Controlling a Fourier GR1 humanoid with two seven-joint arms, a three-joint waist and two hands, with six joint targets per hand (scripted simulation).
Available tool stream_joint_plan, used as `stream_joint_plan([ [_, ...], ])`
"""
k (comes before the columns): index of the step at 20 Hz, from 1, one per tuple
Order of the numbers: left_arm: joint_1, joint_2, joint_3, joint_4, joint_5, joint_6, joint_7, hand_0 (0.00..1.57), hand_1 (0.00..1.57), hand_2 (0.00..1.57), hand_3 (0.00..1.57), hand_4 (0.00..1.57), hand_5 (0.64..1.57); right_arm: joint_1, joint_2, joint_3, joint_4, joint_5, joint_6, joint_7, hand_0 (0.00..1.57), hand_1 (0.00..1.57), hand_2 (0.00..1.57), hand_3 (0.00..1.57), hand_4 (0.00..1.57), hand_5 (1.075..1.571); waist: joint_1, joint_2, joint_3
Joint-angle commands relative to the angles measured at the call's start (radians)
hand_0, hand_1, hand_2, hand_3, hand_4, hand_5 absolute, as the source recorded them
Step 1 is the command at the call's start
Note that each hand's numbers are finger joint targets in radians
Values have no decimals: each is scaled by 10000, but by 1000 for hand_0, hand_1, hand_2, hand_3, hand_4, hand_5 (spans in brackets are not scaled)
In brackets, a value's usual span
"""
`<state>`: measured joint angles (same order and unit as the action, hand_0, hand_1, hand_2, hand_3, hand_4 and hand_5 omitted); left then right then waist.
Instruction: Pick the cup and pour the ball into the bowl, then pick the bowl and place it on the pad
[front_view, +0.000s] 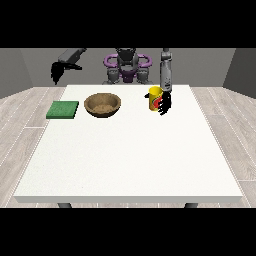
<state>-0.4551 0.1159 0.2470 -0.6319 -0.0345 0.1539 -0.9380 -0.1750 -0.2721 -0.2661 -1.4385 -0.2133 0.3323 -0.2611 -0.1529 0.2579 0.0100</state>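
Cup (155, 97), yellow w/ red mark, no legible text; hand (165, 104) at view's right beside it, finger state unclear.

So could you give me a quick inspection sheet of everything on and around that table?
Surface: white table, mostly bare.
Job's things: yellow cup upright at the view's right; wooden bowl near the middle; green pad at the view's left. Ball not visible.
Clutter: nothing seen.
Robot hands: robot hand at the view's right is beside the cup, touching or nearly so; its fingers are unclear. Robot hand at the view's left hangs raised beyond the table's far corner.
Cables: nothing seen.
Surroundings: wood-plank floor, grey walls.
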Motion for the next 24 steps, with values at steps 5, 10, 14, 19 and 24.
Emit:
stream_joint_plan([
  [5,260,-501,-352,252,-1023,2208,-220,1324,1324,1571,1571,1482,1252,-237,-634,-579,386,-368,337,43,0,0,0,0,0,1570,-274,90,-102],
  [10,700,183,-1374,-53,-2094,2004,1525,1341,1341,1571,1571,1532,1304,610,-25,-159,882,16,-155,870,0,0,0,0,0,1570,538,-2324,-89],
  [14,-811,2296,-1574,-260,-3203,2516,3538,1436,1436,1571,1571,1571,1321,590,-407,-275,1501,160,203,509,0,0,0,0,0,1569,579,-2391,-49],
  [19,-2155,2843,-2092,-171,-4276,2719,5611,1459,1459,1571,1571,1571,1294,107,-473,-577,2036,-147,305,263,0,0,0,0,0,1568,358,-2120,-83],
  [24,-2614,2245,-3288,-197,-6072,3770,7490,1490,1490,1571,1571,1512,1267,65,-570,-464,2532,-82,671,105,0,0,0,0,0,1568,310,-2471,-84],
])
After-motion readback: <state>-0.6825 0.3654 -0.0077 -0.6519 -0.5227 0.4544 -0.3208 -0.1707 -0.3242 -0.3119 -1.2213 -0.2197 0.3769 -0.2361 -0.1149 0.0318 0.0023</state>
